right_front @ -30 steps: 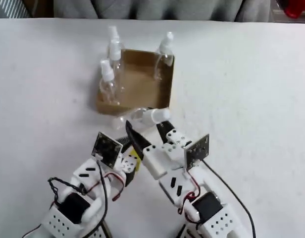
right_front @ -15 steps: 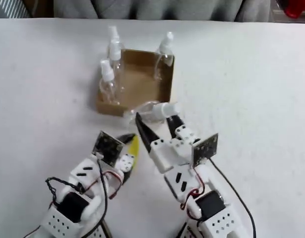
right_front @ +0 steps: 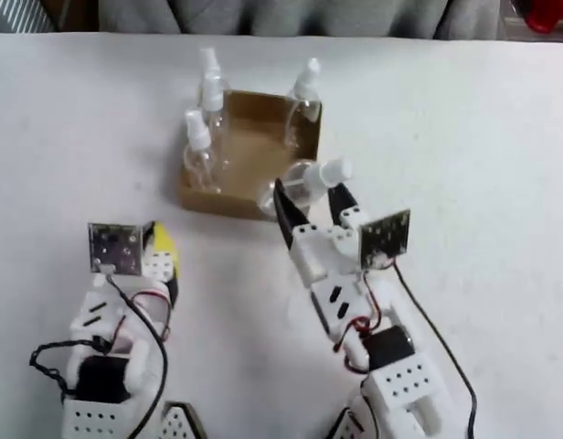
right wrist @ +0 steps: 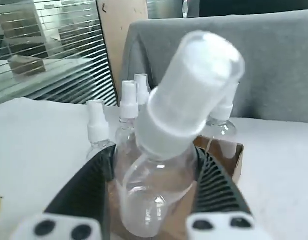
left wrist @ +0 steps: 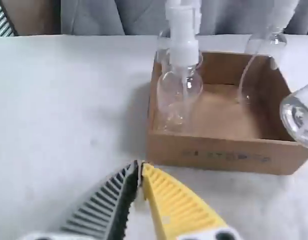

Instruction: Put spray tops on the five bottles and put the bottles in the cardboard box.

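The open cardboard box (right_front: 248, 194) stands mid-table. Three clear bottles with white spray tops (right_front: 211, 99) stand along its left wall and one more (right_front: 303, 90) in its far right corner. My right gripper (right_front: 311, 197) is shut on another clear bottle (right_front: 302, 181) with a spray top (right_front: 336, 170), held tilted over the box's near right corner. In the right wrist view the bottle (right wrist: 156, 192) sits between the black fingers (right wrist: 86, 187). My left gripper (right_front: 163, 245) is shut and empty at the near left; its grey and yellow tips (left wrist: 139, 172) meet short of the box (left wrist: 224, 156).
White tabletop surrounds the box, with open room to the left and right. Grey upholstery runs along the far table edge (right_front: 281, 16). The held bottle's base (left wrist: 300, 119) shows in the left wrist view, beside the box's right end.
My right gripper has carried the bottle forward and up, from the table in front of the box to over its near right corner. The left arm has drawn back to the left.
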Motion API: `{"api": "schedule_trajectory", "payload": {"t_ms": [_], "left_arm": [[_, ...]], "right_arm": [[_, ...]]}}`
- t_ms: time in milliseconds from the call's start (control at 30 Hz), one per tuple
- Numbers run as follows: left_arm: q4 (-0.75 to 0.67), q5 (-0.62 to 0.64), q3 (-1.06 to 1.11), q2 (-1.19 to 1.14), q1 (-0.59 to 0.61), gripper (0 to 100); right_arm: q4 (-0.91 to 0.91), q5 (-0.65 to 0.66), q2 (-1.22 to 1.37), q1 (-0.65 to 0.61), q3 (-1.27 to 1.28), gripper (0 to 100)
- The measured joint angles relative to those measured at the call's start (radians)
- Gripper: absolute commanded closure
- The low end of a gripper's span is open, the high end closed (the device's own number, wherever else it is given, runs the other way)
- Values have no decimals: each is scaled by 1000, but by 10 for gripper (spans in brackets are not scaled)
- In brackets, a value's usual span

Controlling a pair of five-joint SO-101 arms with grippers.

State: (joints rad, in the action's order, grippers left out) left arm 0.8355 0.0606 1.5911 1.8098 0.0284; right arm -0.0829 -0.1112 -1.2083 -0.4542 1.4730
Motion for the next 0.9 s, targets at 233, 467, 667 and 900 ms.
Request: {"api": "schedule_trajectory", "payload": {"t_ms": [233, 467, 667, 900], "left_arm": [[3, -101, 94, 0, 68, 980], [25, -133, 103, 0, 112, 980], [94, -135, 103, 2, 120, 980], [141, -137, 103, 2, 120, 980]], "right_arm": [[-75, 0, 222, 40, -110, 985], [-83, 44, 374, 46, -235, 985], [-84, 63, 502, 46, -339, 985], [-84, 66, 640, 49, -434, 985]]}}
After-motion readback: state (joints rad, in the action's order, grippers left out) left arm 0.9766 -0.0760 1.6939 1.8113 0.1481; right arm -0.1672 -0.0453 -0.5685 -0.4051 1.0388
